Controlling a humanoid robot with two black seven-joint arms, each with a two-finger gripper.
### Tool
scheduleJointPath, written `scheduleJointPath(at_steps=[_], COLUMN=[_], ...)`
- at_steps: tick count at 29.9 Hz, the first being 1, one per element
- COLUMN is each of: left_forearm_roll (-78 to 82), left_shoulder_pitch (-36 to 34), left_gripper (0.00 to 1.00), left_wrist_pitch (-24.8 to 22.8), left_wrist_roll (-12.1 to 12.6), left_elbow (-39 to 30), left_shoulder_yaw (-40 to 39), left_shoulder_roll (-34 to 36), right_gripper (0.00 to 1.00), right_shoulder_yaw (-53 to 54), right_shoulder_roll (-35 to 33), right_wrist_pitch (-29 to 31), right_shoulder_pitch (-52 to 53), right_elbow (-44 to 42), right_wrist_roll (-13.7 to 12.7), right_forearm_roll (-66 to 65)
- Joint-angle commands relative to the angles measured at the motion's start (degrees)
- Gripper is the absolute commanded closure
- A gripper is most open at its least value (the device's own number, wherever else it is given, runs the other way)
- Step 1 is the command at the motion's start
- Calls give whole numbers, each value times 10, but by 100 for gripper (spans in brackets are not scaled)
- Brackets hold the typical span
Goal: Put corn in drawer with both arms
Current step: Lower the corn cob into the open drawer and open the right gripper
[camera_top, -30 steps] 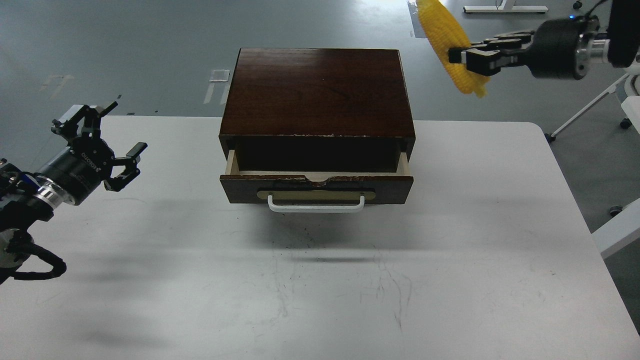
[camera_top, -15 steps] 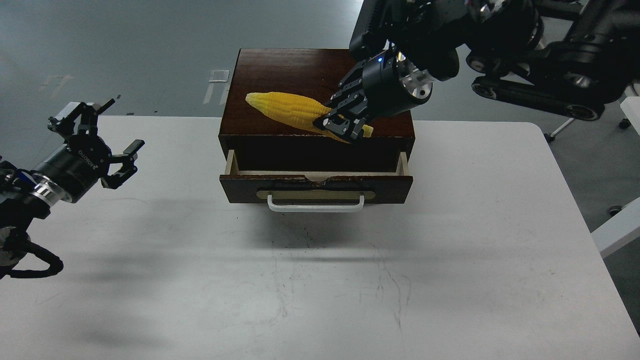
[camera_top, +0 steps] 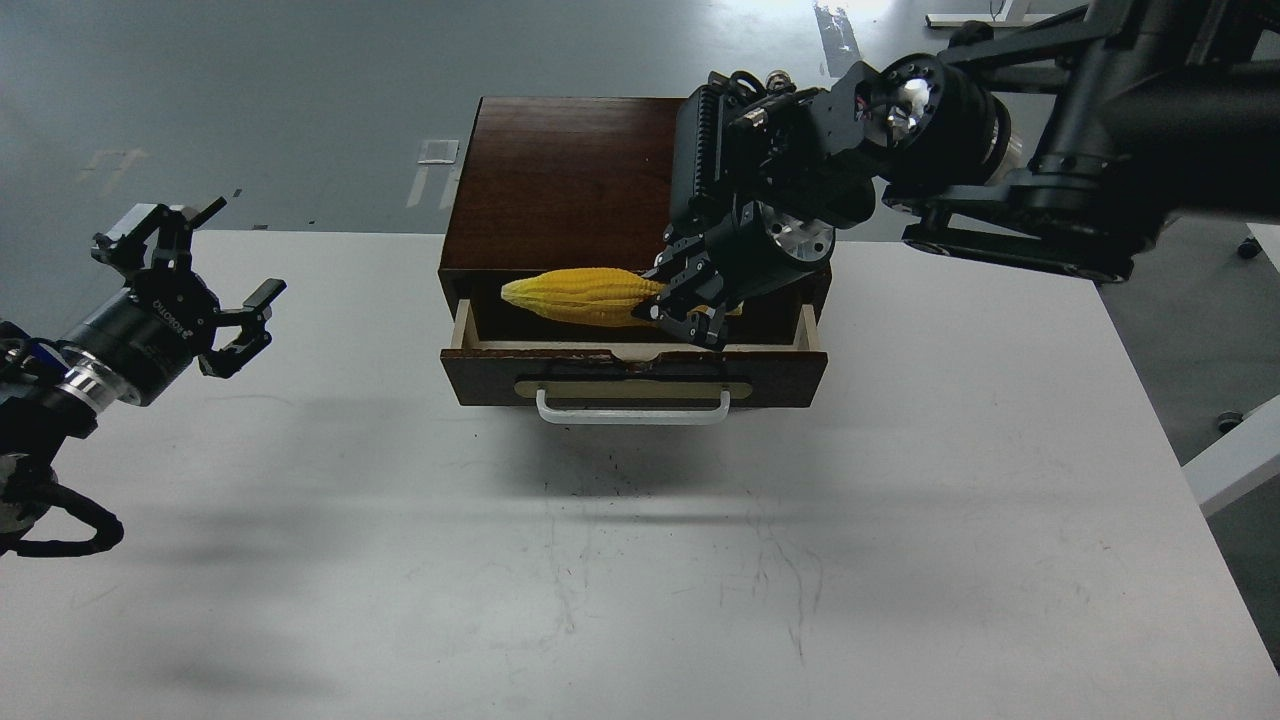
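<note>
The yellow corn (camera_top: 580,296) lies level, tip pointing left, over the open drawer (camera_top: 635,372) of the dark wooden box (camera_top: 570,170). My right gripper (camera_top: 685,305) is shut on the corn's thick right end, reaching in from the upper right over the box top. The drawer front has a white bar handle (camera_top: 633,410) on a brass plate. My left gripper (camera_top: 195,275) is open and empty, hanging above the table's left side, well away from the box.
The white table (camera_top: 900,500) carries only the box. The right arm's thick links (camera_top: 1000,130) stretch over the box's back right corner. White furniture legs (camera_top: 1235,460) stand past the table's right edge.
My right gripper has carried the corn from high at the upper right, over the box top, down to the drawer opening. The left gripper has drifted slightly left.
</note>
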Motion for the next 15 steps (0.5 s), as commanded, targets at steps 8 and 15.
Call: scheduleJointPath(at_steps=[8,15], left_forearm_roll=[0,0], left_shoulder_pitch=[0,0], left_gripper=[1,1], left_wrist_pitch=[0,0], left_wrist_roll=[0,0], left_elbow=[0,0], left_shoulder_yaw=[-1,0], left_shoulder_roll=[-1,0], right_gripper=[57,53], right_shoulder_yaw=[-3,-3], right_shoulder_roll=[6,6], right_wrist_pitch=[-13,-13], right_shoulder_pitch=[-11,-14], right_elbow=[-12,-12], right_wrist_roll=[0,0], right_forearm_roll=[1,1])
